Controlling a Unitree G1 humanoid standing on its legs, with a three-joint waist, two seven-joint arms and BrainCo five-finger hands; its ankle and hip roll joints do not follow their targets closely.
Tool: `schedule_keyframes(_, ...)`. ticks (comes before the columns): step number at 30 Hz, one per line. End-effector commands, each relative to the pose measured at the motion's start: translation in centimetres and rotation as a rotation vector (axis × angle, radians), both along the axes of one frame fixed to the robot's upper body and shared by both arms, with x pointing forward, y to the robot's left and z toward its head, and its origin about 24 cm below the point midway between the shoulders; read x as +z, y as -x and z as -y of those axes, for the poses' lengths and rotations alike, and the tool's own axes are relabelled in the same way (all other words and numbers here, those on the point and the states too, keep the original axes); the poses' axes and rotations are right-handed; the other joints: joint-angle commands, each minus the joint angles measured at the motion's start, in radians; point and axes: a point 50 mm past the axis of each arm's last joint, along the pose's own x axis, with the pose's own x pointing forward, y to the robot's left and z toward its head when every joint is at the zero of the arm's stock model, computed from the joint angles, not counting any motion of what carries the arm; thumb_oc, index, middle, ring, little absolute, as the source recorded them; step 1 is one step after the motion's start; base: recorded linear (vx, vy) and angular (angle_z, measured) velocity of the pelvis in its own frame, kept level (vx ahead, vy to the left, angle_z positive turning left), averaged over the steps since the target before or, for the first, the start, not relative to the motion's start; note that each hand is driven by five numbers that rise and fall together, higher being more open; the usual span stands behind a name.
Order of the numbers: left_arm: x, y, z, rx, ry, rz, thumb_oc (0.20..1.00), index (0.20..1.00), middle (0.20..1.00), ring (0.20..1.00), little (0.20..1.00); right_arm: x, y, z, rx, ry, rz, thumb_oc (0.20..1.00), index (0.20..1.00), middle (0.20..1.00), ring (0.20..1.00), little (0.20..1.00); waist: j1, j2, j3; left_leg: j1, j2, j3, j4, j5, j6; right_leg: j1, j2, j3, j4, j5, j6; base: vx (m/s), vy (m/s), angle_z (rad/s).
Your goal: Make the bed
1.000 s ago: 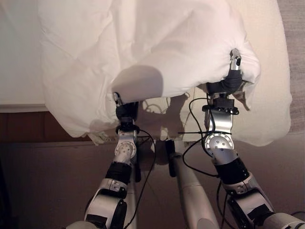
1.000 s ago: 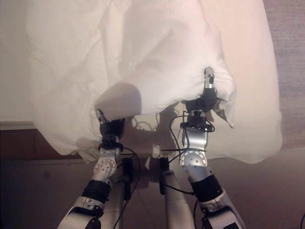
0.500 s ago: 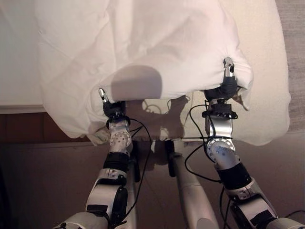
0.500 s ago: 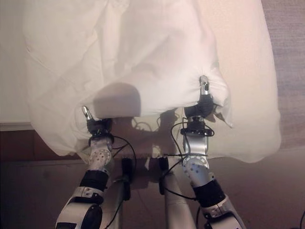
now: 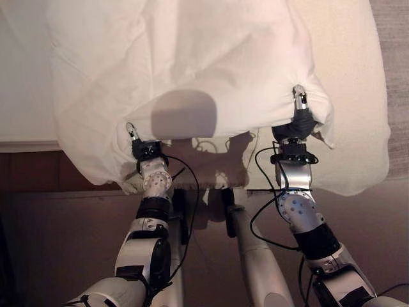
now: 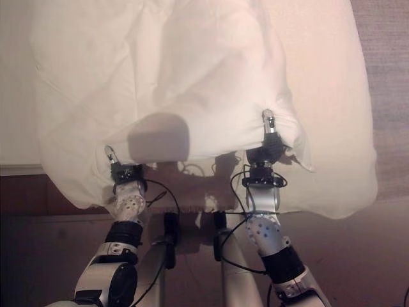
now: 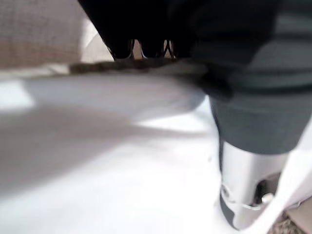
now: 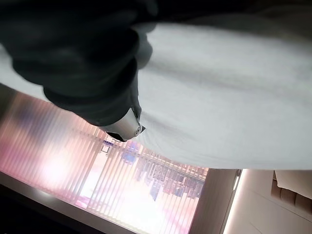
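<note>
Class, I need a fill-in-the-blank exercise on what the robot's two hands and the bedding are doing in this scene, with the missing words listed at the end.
1. The right hand, but not the open left one, grips the near edge of a puffy ____ duvet.
2. The right hand holds its part of the edge ____ in the picture than the left hand is.
3. The duvet's near edge hangs over the side of the ____.
4. The floor beside the bed is ____ in colour.

Missing words: white; higher; bed; dark brown

Matt, creased white cloth duvet (image 5: 192, 57); silver metal-looking hands.
</note>
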Motion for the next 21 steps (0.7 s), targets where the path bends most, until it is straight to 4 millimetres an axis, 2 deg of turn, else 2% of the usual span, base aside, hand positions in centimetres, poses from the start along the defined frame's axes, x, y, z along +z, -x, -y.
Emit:
schedule_keyframes(1, -3.0, 6.3, -13.2, 0.519, -0.032, -0.184, 1.0, 1.0, 1.0, 1.0, 1.0, 4.5, 4.1, 4.7, -0.215, -0.109, 0.322, 0.2, 0.2, 0.2, 0.2, 0.2, -0.018, 0.007, -0.103, 0.001, -0.038, 0.027, 0.022, -0.042, 0.033, 0.045, 0.03, -0.014, -0.083, 0.083, 0.04, 0.0, 0.0, 0.0)
schedule_keyframes(2, -2.9, 6.4, -13.4, 0.53, -0.039, -0.189, 0.9, 0.9, 0.9, 0.9, 0.9, 4.5, 4.1, 4.7, -0.22, -0.11, 0.317, 0.2, 0.2, 0.2, 0.2, 0.2, -0.018, 0.008, -0.103, 0.003, -0.038, 0.026, 0.019, -0.041, 0.033, 0.047, 0.03, -0.013, -0.085, 0.083, 0.039, 0.0, 0.0, 0.0)
schedule_keyframes(3, -2.9, 6.4, -13.4, 0.53, -0.039, -0.19, 0.9, 0.9, 0.9, 0.9, 0.9, 4.5, 4.2, 4.7, -0.22, -0.11, 0.317, 0.2, 0.2, 0.2, 0.2, 0.2, -0.018, 0.007, -0.102, 0.004, -0.038, 0.027, 0.019, -0.041, 0.033, 0.047, 0.03, -0.013, -0.085, 0.083, 0.039, 0.0, 0.0, 0.0)
schedule_keyframes(4, -2.3, 6.7, -13.9, 0.56, -0.05, -0.192, 0.2, 0.2, 0.2, 0.2, 0.2, 4.5, 4.1, 4.7, -0.227, -0.113, 0.303, 0.2, 0.2, 0.2, 0.2, 0.2, -0.015, 0.011, -0.105, 0.009, -0.039, 0.025, 0.012, -0.037, 0.03, 0.053, 0.031, -0.013, -0.088, 0.084, 0.039, 0.0, 0.0, 0.0)
schedule_keyframes(10, -1.4, 6.7, -13.7, 0.571, -0.087, -0.188, 0.2, 0.2, 0.2, 0.2, 0.2, 4.1, 4.1, 4.6, -0.236, -0.11, 0.273, 0.2, 0.2, 0.2, 0.2, 0.2, -0.011, 0.019, -0.096, 0.05, -0.047, 0.027, -0.055, -0.004, 0.023, 0.088, 0.03, -0.014, -0.133, 0.096, 0.043, 0.01, -0.021, 0.02)
schedule_keyframes(12, -1.3, 6.8, -13.6, 0.575, -0.1, -0.186, 0.2, 0.2, 0.2, 0.2, 0.2, 3.9, 4.1, 4.7, -0.246, -0.109, 0.26, 0.2, 0.2, 0.2, 0.2, 0.2, -0.008, 0.029, -0.095, 0.079, -0.051, 0.03, -0.126, 0.031, 0.018, 0.104, 0.028, -0.015, -0.176, 0.108, 0.047, 0.03, -0.032, 0.03)
schedule_keyframes(13, -1.2, 6.9, -13.4, 0.574, -0.118, -0.172, 0.2, 0.2, 0.2, 0.2, 0.2, 3.7, 4.1, 4.9, -0.258, -0.114, 0.248, 0.2, 0.2, 0.2, 0.2, 0.2, -0.006, 0.037, -0.099, 0.114, -0.056, 0.027, -0.193, 0.068, 0.01, 0.125, 0.029, -0.017, -0.216, 0.117, 0.047, 0.02, -0.039, 0.0)
schedule_keyframes(15, -1.2, 6.9, -13.3, 0.574, -0.118, -0.173, 0.2, 0.2, 0.2, 0.2, 0.2, 3.7, 4.1, 4.9, -0.259, -0.113, 0.246, 0.2, 0.2, 0.2, 0.2, 0.2, -0.007, 0.036, -0.094, 0.128, -0.058, 0.027, -0.209, 0.077, 0.009, 0.135, 0.027, -0.017, -0.224, 0.121, 0.047, 0.01, -0.019, 0.0)
schedule_keyframes(16, -1.1, 6.8, -12.9, 0.561, -0.128, -0.159, 0.2, 0.2, 0.2, 0.2, 0.2, 3.6, 4.1, 4.8, -0.261, -0.12, 0.239, 0.2, 0.2, 0.2, 0.2, 0.2, -0.007, 0.039, -0.095, 0.139, -0.059, 0.024, -0.225, 0.082, 0.009, 0.139, 0.031, -0.018, -0.23, 0.12, 0.047, 0.04, -0.145, 0.01)
schedule_keyframes(18, -1.8, 6.6, -10.4, 0.471, -0.175, -0.13, 0.2, 0.2, 0.2, 0.2, 0.2, 2.6, 3.8, 5.1, -0.294, -0.086, 0.172, 0.2, 0.2, 0.2, 0.2, 0.2, -0.004, 0.047, -0.09, 0.201, -0.056, 0.006, -0.309, 0.128, -0.007, 0.19, 0.046, -0.022, -0.25, 0.102, 0.034, 0.05, -0.225, 0.03)
schedule_keyframes(19, -2.0, 6.7, -10.3, 0.467, -0.175, -0.131, 0.2, 0.2, 0.2, 0.2, 0.2, 2.6, 3.8, 5.1, -0.299, -0.083, 0.167, 0.2, 0.2, 0.2, 0.2, 0.2, -0.003, 0.049, -0.089, 0.209, -0.057, 0.004, -0.316, 0.131, -0.008, 0.196, 0.045, -0.024, -0.251, 0.101, 0.033, 0.0, -0.175, 0.09)
schedule_keyframes(20, -1.8, 6.4, -9.4, 0.431, -0.202, -0.112, 0.2, 0.2, 0.2, 0.2, 0.2, 2.1, 3.7, 5.6, -0.322, -0.06, 0.136, 0.2, 0.2, 0.2, 0.2, 0.2, -0.006, 0.044, -0.065, 0.187, -0.058, 0.006, -0.26, 0.165, -0.04, 0.219, 0.036, -0.032, -0.254, 0.09, 0.022, -0.02, -0.09, 0.15)
schedule_keyframes(21, -1.8, 6.4, -9.3, 0.429, -0.203, -0.112, 0.2, 0.2, 0.2, 0.2, 0.2, 2.1, 3.7, 5.7, -0.324, -0.06, 0.136, 0.2, 0.2, 0.2, 0.2, 0.2, -0.007, 0.045, -0.061, 0.184, -0.058, 0.003, -0.25, 0.163, -0.043, 0.221, 0.035, -0.035, -0.253, 0.088, 0.021, -0.02, -0.086, 0.28)
